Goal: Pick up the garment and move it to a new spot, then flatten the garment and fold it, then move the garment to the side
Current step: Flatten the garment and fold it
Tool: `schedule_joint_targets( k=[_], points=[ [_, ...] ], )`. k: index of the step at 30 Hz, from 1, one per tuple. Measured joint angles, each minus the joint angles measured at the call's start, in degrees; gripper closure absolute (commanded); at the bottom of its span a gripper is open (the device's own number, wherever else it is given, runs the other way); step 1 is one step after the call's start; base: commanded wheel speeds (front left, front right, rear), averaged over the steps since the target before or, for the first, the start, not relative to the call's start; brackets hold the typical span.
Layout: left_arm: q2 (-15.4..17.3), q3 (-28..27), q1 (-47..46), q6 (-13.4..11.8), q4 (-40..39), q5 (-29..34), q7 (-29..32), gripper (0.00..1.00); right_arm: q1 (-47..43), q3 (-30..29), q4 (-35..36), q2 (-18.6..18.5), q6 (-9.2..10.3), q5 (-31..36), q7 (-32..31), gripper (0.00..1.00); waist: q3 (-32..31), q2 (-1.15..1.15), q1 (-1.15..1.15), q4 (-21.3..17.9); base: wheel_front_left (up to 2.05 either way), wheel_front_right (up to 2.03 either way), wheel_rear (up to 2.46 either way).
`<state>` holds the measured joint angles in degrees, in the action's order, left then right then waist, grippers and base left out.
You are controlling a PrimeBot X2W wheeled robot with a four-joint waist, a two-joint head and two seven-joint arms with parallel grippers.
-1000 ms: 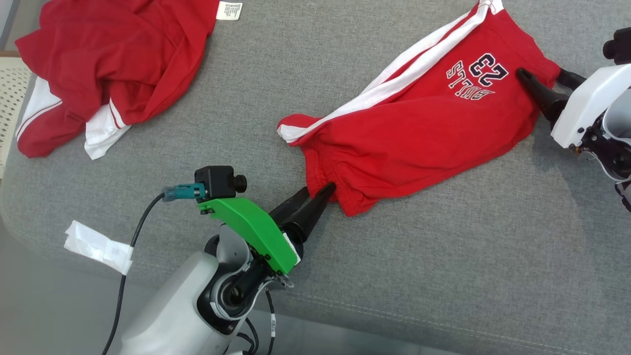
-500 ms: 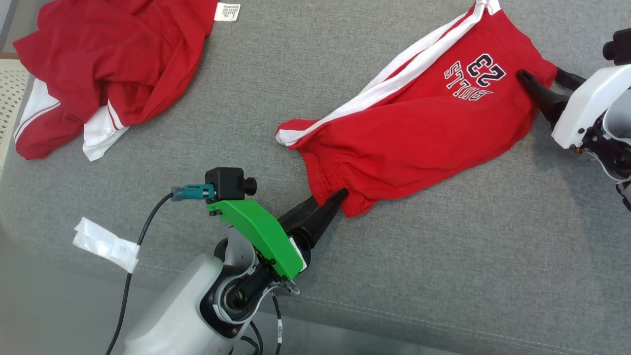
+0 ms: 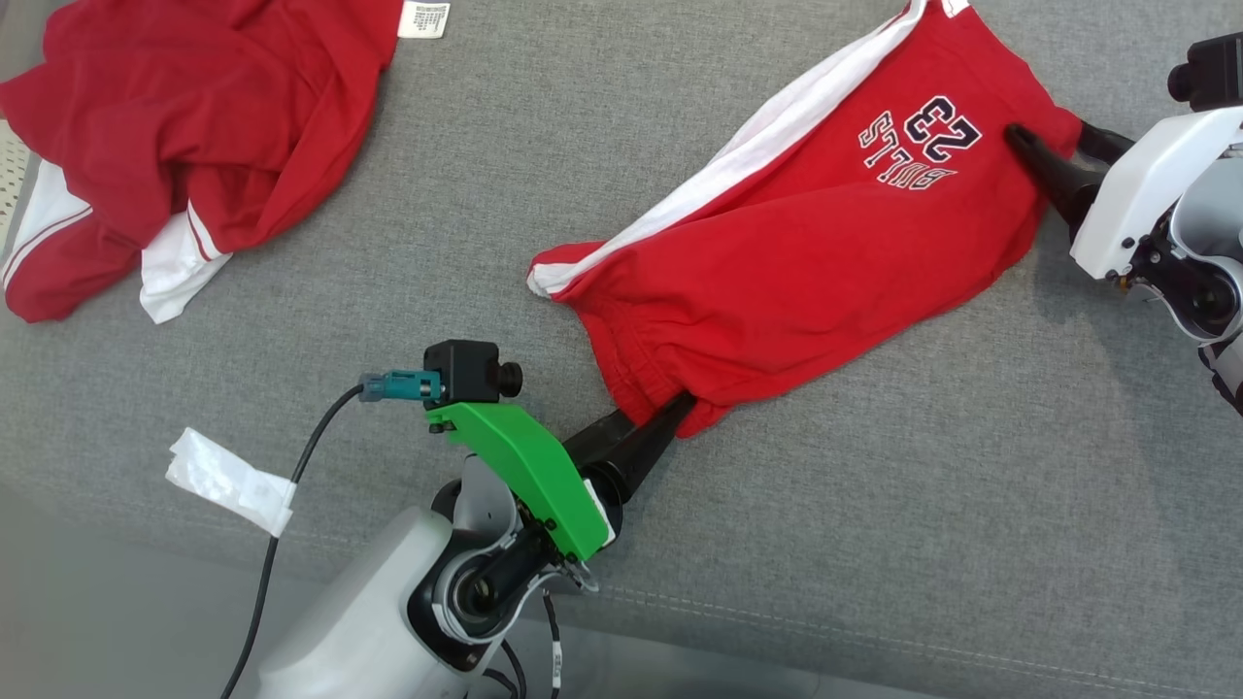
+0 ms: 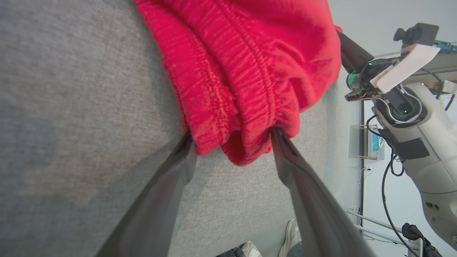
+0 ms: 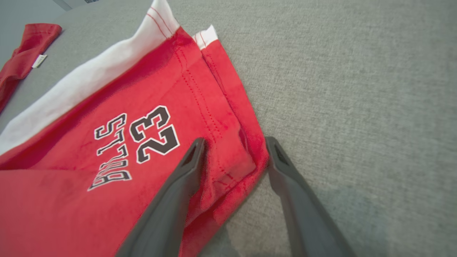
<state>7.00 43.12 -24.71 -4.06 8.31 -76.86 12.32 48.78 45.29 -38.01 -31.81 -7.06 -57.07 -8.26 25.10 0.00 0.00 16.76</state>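
On couch (image 3: pixel 874 485): shorts (image 3: pixel 806 262) btwn L tool (image 3: pixel 660 413), R tool (image 3: pixel 1049 131)

Red garments: two, namely shorts (image 3: pixel 816 262) and crumpled garment (image 3: pixel 194 126). Grippers: two, namely left gripper (image 3: pixel 660 413) and right gripper (image 3: pixel 1052 136). White tape strip (image 3: pixel 228 481): one. White label (image 3: pixel 424 18): one.

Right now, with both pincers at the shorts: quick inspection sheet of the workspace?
Surface: grey fabric surface, stitched seam along the near edge.
Job's things: red shorts lying partly spread, white side stripe, print facing up.
Clutter: second red garment crumpled at far left; white tape strip by the left arm.
Pincers: left pincer open, straddling the waistband corner; right pincer open, straddling the hem corner.
Cables: black cable runs from the left wrist camera towards the near edge.
Surroundings: a person's shoe beyond the surface edge.
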Motion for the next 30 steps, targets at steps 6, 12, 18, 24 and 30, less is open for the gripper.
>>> schedule_joint_targets(
  k=[6,12,18,24,30],
  points=[
    [-0.33,-0.11,-0.29,0.01,0.80,0.00,0.00,0.00,0.06,0.59,0.41,0.10,0.00,-1.63,-1.23,1.00,0.29,0.00,0.00,-0.19,0.00,0.00,0.00],
    [-0.42,-0.16,-1.33,0.60,1.88,-0.04,0.69,0.52,0.09,0.98,1.20,-0.22,0.00,-2.50,-1.72,1.00,0.53,0.00,0.00,-0.44,0.00,0.00,0.00],
    [-0.47,-0.19,-1.43,2.26,2.18,-1.79,2.90,1.00,0.14,1.10,1.40,-0.73,-0.08,-3.04,-1.88,1.00,0.52,0.00,0.00,-0.75,0.00,0.00,0.00],
    [-0.31,-0.18,-1.43,3.56,2.20,-4.50,5.33,1.00,0.10,1.35,1.69,-1.27,-0.08,-3.76,-2.08,1.00,0.29,0.00,0.00,-1.02,0.00,0.00,0.00],
    [2.18,-1.11,-1.42,4.58,2.49,-5.57,7.42,1.00,-0.15,2.01,3.09,-1.49,-0.07,-5.17,-2.37,1.00,-0.11,0.00,0.00,-1.61,0.00,0.00,0.00]
  ],
)
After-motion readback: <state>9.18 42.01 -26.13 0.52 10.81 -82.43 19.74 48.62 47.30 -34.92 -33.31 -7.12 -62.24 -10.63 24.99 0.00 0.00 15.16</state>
